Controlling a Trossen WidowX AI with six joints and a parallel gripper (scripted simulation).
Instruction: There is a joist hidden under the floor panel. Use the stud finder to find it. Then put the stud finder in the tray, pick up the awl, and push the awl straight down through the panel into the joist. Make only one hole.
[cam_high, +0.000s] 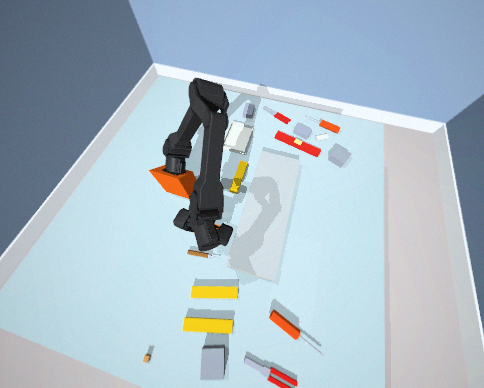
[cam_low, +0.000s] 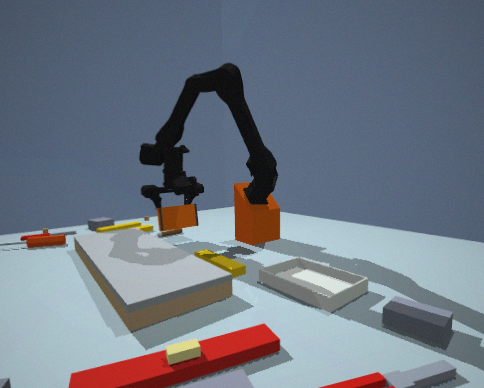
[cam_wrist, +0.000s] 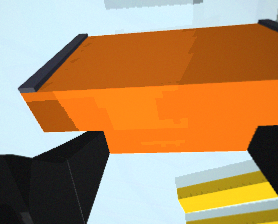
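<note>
My gripper (cam_low: 178, 214) (cam_wrist: 173, 126) is shut on the orange stud finder (cam_low: 172, 220) (cam_wrist: 150, 110), a block with dark end strips. It holds the block in the air beside the long side of the floor panel nearest the arm base, not over it. The grey floor panel (cam_high: 286, 170) (cam_low: 165, 282) lies on a wooden layer; the joist is hidden. The awl (cam_high: 198, 253) (cam_low: 170, 233), with a brown handle and thin pale shaft, lies on the table close to the gripper; it does not show in the wrist view. The pale tray (cam_high: 239, 137) (cam_low: 326, 303) looks empty.
Yellow bars (cam_high: 214, 292) (cam_high: 208, 325) lie beyond the awl. Another yellow piece (cam_high: 239, 176) (cam_low: 220, 263) lies between panel and tray. A red bar (cam_high: 285, 137) (cam_low: 240, 345), grey blocks (cam_high: 339, 155) (cam_high: 213, 362) and orange-handled tools (cam_high: 284, 324) (cam_high: 329, 126) lie around the panel.
</note>
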